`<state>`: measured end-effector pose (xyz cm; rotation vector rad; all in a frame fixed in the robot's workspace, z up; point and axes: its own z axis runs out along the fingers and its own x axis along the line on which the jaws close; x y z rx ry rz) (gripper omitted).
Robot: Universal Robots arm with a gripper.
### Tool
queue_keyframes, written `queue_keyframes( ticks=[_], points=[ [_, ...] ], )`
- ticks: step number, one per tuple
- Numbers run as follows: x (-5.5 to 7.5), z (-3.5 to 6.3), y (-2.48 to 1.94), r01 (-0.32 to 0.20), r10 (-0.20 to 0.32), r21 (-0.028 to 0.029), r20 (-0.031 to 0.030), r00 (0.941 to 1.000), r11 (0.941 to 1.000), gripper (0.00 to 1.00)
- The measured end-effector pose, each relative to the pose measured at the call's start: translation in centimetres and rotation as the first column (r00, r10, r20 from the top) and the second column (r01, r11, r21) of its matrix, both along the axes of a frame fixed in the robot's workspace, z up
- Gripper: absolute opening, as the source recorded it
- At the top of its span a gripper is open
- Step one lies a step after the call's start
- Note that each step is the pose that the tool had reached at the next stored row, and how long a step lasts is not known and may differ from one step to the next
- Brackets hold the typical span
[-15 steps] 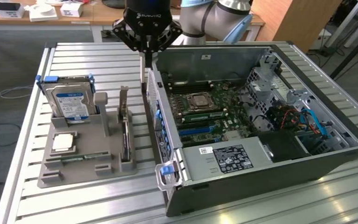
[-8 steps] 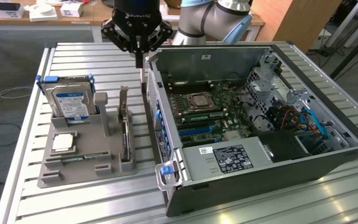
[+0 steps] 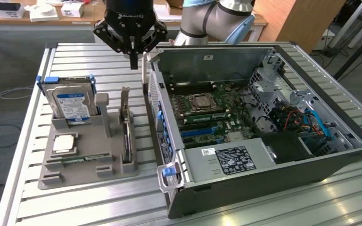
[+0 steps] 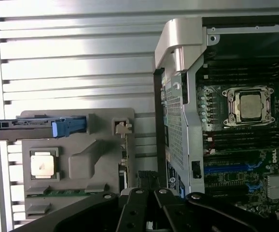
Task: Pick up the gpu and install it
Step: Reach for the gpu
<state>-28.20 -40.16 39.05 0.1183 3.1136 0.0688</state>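
Observation:
The gpu (image 3: 126,123) stands on edge in a slot of the grey parts holder (image 3: 109,165), a thin dark card with a metal bracket at its far end. From above in the wrist view, the gpu (image 4: 124,157) is a narrow strip at the holder's edge beside the case wall. My gripper (image 3: 134,65) hangs shut and empty above the table, behind the holder and level with the rear corner of the open computer case (image 3: 231,188). It is well above the card and touches nothing. The gripper (image 4: 148,181) also shows with its dark linkages in the wrist view.
A hard drive (image 3: 71,101) with a blue-white label stands in the holder's back slot. A processor chip (image 3: 64,142) and a green memory stick (image 3: 80,160) lie in the holder. The motherboard (image 3: 209,115) lies exposed inside the case. The slatted metal table (image 3: 74,207) carries everything.

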Motion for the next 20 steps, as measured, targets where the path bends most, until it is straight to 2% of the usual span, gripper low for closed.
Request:
queue_keyframes(
  ticks=[7, 11, 14, 20],
  points=[
    [-0.4, -0.01, -0.03, 0.0, 0.0, -0.0001, 0.0, 1.0, 1.0, 0.11],
    [-0.4, 0.0, -0.41, 0.0, 0.0, -0.0002, -0.0001, 1.0, 1.0, 0.11],
    [-0.4, -0.01, -1.1, 0.0, 0.0, -0.0002, 0.0, 1.0, 1.0, 0.11],
    [-0.4, -0.01, -3.09, 0.0, 0.0, -0.0002, 0.0, 1.0, 1.0, 0.11]
  ],
)
